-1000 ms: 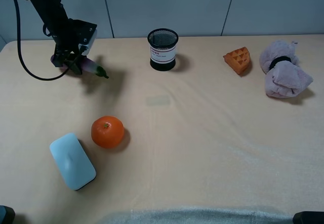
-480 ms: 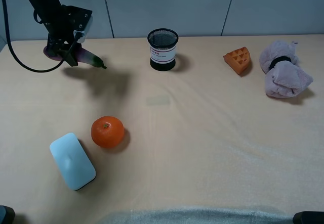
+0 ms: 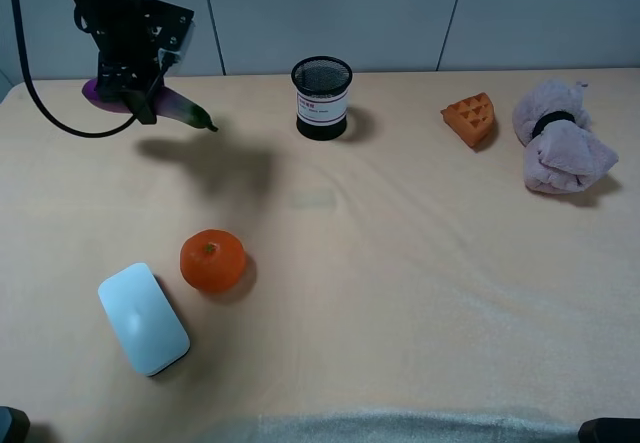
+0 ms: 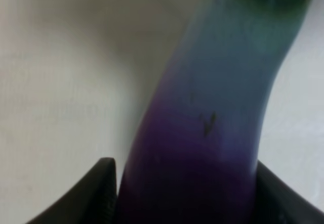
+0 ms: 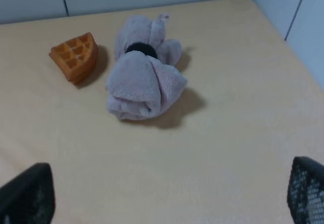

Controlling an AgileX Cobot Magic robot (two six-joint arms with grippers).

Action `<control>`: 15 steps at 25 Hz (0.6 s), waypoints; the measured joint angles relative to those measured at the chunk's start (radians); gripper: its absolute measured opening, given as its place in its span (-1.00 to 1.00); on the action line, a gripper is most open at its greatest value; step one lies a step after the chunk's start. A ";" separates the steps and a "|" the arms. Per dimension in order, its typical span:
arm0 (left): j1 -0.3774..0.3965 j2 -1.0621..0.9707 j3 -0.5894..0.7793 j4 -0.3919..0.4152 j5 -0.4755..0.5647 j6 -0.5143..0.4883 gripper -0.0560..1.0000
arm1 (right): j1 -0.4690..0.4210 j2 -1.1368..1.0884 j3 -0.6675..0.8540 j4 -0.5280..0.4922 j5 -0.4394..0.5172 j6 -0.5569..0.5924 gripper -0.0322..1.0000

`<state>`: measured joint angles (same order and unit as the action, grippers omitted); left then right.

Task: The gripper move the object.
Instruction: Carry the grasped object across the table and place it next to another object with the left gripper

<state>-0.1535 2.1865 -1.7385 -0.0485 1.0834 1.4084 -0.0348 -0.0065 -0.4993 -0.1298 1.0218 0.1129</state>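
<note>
- left gripper (image 3: pixel 128 95): far-left back of the table (image 3: pixel 400 293), jaws clamped on the eggplant (image 3: pixel 178 110); black cable (image 3: pixel 35 113) loops down from the arm
- left wrist view: dark fingers (image 4: pixel 98 193) on both sides of the purple body, pressed tight against it
- eggplant: held off the surface, its shadow (image 3: pixel 215 163) lies apart from it on the table, nearer the camera
- eggplant pose: roughly level, slightly tilted; purple end sticks out on the gripper's left, green stem end points right toward the cup and dips a little
- eggplant colour in the wrist view: purple near the fingers, fading pale then green at the far tip, blurred there
- right gripper (image 5: pixel 166 196): fingers wide apart, only the tips show at the frame's lower corners, over bare table; can't find it in the high view
- black mesh cup (image 3: pixel 321 98): upright, white label, back centre, well apart from the eggplant on its right
- orange (image 3: pixel 212 261): front left, well apart from the gripper, on the table
- pale blue-white rounded block (image 3: pixel 143 319): just beside the orange, on its near-left side, can't tell if touching
- waffle wedge (image 3: pixel 470 119): back right, lying on the table
- pink cloth bundle (image 3: pixel 560 151): tied with a black band, right of the waffle, near it but apart
</note>
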 joint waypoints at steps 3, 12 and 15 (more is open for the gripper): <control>-0.024 -0.005 -0.005 0.002 0.016 -0.002 0.08 | 0.000 0.000 0.000 0.000 0.000 0.000 0.40; -0.104 -0.025 -0.012 0.003 0.032 -0.027 0.08 | 0.000 0.000 0.000 0.000 0.001 0.000 0.40; -0.131 -0.030 -0.012 0.004 0.037 -0.031 0.08 | 0.000 0.000 0.000 0.000 0.002 0.000 0.40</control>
<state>-0.2847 2.1568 -1.7502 -0.0445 1.1206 1.3771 -0.0348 -0.0065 -0.4993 -0.1298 1.0236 0.1129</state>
